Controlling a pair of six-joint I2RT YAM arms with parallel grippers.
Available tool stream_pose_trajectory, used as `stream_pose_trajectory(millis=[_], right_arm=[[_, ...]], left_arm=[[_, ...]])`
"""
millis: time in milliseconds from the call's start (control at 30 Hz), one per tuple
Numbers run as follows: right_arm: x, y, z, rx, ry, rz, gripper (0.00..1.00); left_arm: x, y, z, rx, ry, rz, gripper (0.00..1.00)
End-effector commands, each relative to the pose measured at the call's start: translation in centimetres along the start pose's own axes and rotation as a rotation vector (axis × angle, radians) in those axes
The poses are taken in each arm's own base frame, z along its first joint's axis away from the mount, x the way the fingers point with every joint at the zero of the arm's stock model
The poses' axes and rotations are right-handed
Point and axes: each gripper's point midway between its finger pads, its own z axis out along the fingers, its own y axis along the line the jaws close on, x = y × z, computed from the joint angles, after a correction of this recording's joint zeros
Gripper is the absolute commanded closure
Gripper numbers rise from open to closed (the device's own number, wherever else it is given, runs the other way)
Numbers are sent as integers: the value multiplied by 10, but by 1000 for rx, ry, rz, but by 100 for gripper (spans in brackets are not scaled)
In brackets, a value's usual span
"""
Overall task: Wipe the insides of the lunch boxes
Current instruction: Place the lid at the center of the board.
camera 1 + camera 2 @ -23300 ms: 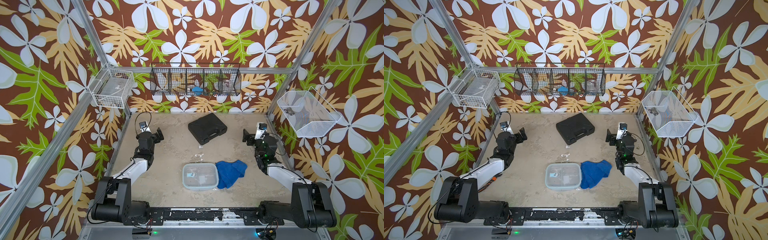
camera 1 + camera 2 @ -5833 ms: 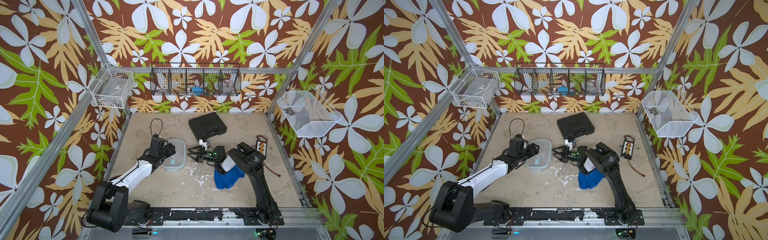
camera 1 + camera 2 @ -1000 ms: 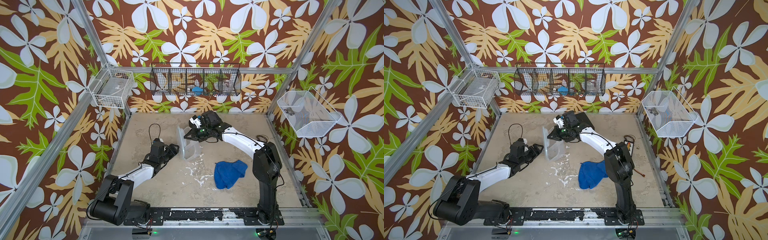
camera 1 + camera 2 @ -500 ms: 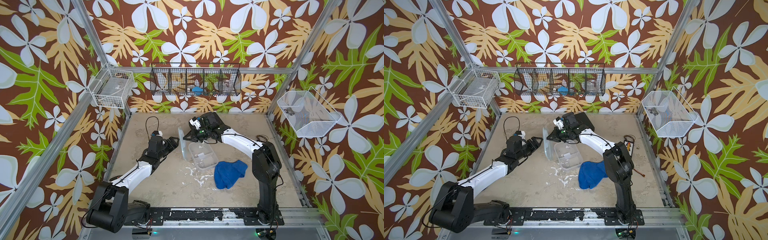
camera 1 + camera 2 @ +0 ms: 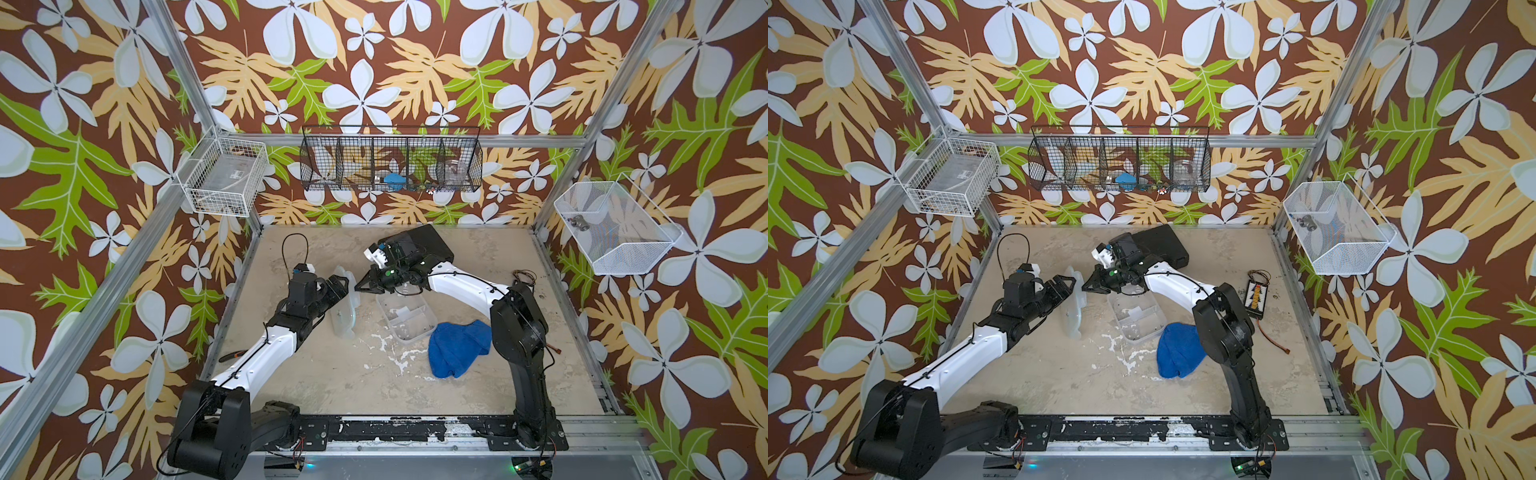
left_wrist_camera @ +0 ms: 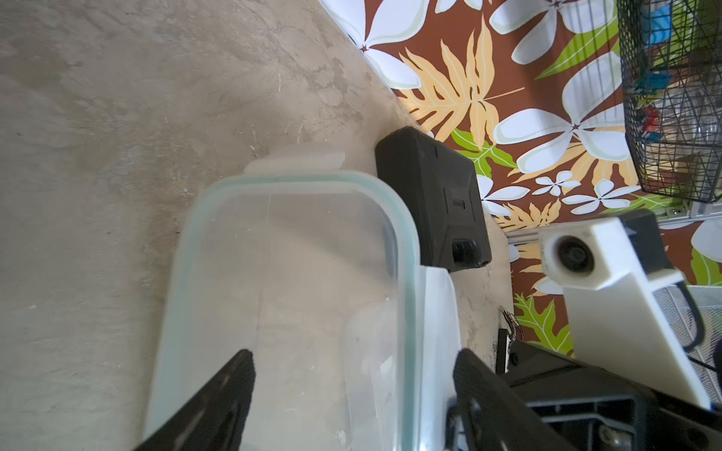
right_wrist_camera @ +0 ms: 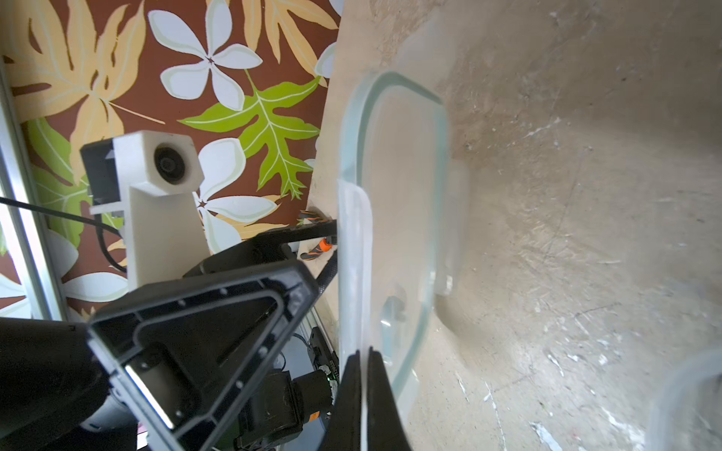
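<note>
The clear lunch box tub (image 5: 406, 321) (image 5: 1137, 318) lies open side up on the table, with its corner at the edge of the right wrist view (image 7: 687, 402). Its clear lid with the teal rim (image 5: 345, 305) (image 5: 1072, 309) (image 6: 297, 250) (image 7: 394, 218) stands on edge to the tub's left. My right gripper (image 5: 358, 286) (image 5: 1086, 286) (image 7: 361, 357) is shut on the lid's side flap. From the other side, my left gripper (image 5: 341, 287) (image 5: 1068, 286) (image 6: 353, 355) is open, its fingers (image 6: 234, 390) spread wide at the lid.
A blue cloth (image 5: 457, 349) (image 5: 1179, 351) lies bunched against the tub's near right side. The black hard case (image 5: 428, 245) (image 6: 437, 203) sits behind the right gripper. A small board with wires (image 5: 1256, 297) lies at the right. White smears (image 5: 390, 353) mark the table. Wire baskets (image 5: 390, 166) hang on the walls.
The tub has come away from the upright lid and now lies on the table. The lid stays on edge in the right gripper. The left gripper has moved up to the lid.
</note>
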Motion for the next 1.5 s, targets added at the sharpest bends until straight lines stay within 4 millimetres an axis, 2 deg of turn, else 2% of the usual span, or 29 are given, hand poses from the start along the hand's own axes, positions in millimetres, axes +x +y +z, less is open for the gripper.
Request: stream_pose_trajectory(millis=[0, 167, 300, 433, 600, 733, 900, 1000, 1133, 1167, 1267, 1300, 1367, 1433, 1467], right_arm=[[-11, 1, -16, 98, -42, -86, 100], [-27, 8, -31, 236, -75, -227, 100], [-24, 14, -21, 340, -46, -333, 100], [-7, 8, 6, 394, 32, -385, 100], [19, -12, 40, 388, 82, -361, 100], [29, -23, 66, 326, 89, -302, 100], [39, -11, 99, 175, 99, -250, 100], [36, 3, 106, 92, 79, -221, 99], [32, 29, 108, -27, 76, -216, 88], [30, 36, 107, -56, 76, -220, 77], [21, 60, 101, -121, 73, -256, 58], [16, 67, 95, -130, 57, -273, 50], [5, 76, 77, -135, 13, -297, 40], [-5, 74, 56, -128, -25, -292, 36], [-8, 66, 47, -115, -32, -277, 34]], left_arm=[[-1, 5, -4, -11, -5, -10, 18], [3, 11, 0, -3, -6, -42, 17], [13, 22, 6, 46, 13, -139, 17], [16, 40, 5, 48, 11, -214, 17], [-1, 55, -8, -16, -42, -170, 17], [-8, 61, -13, -54, -49, -142, 17], [-7, 67, -18, -68, -62, -154, 17], [-9, 70, -22, -94, -74, -135, 17], [-14, 73, -27, -132, -89, -104, 17], [-15, 72, -27, -135, -91, -102, 17], [-17, 71, -26, -137, -92, -101, 17], [-18, 71, -25, -139, -90, -101, 17], [-19, 69, -22, -136, -84, -96, 17], [-19, 68, -19, -138, -69, -89, 17], [-19, 68, -17, -141, -63, -87, 17]])
